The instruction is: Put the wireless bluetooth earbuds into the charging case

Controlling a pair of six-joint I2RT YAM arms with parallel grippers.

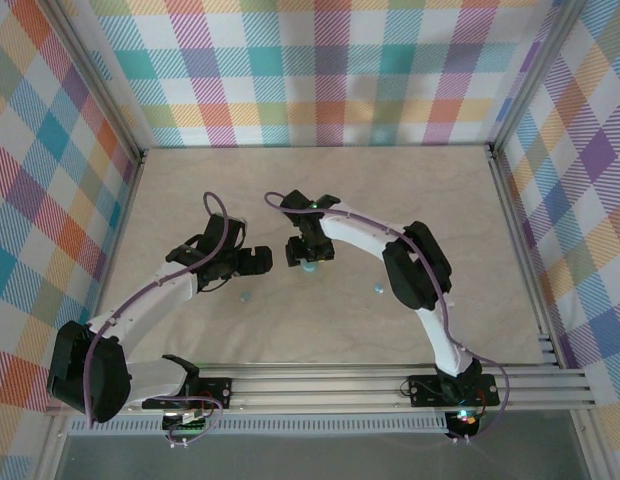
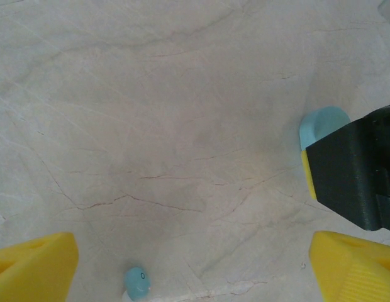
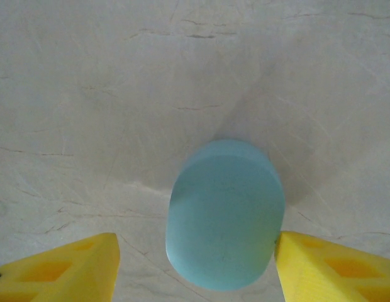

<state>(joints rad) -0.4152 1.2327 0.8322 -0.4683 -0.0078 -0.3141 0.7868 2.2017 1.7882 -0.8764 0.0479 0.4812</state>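
The teal charging case (image 3: 225,217) lies closed on the table between my right gripper's (image 3: 195,267) yellow fingers. The right finger (image 3: 333,267) touches its side, while the left finger stands apart with a clear gap, so this gripper is open. From above, the case (image 1: 309,266) peeks out under the right gripper (image 1: 308,256). One tiny teal earbud (image 2: 136,283) lies on the table between my left gripper's (image 2: 194,267) wide-open fingers, nearer the left finger (image 2: 31,264). The same earbud (image 1: 244,296) sits just in front of the left gripper (image 1: 254,262). Another earbud (image 1: 378,289) lies to the right.
In the left wrist view the right gripper's black body (image 2: 358,170) hides most of the case (image 2: 324,124). The two grippers stand close together mid-table. Metal rails (image 1: 340,385) run along the near edge, and plaid walls (image 1: 320,70) enclose the marble tabletop (image 1: 320,185).
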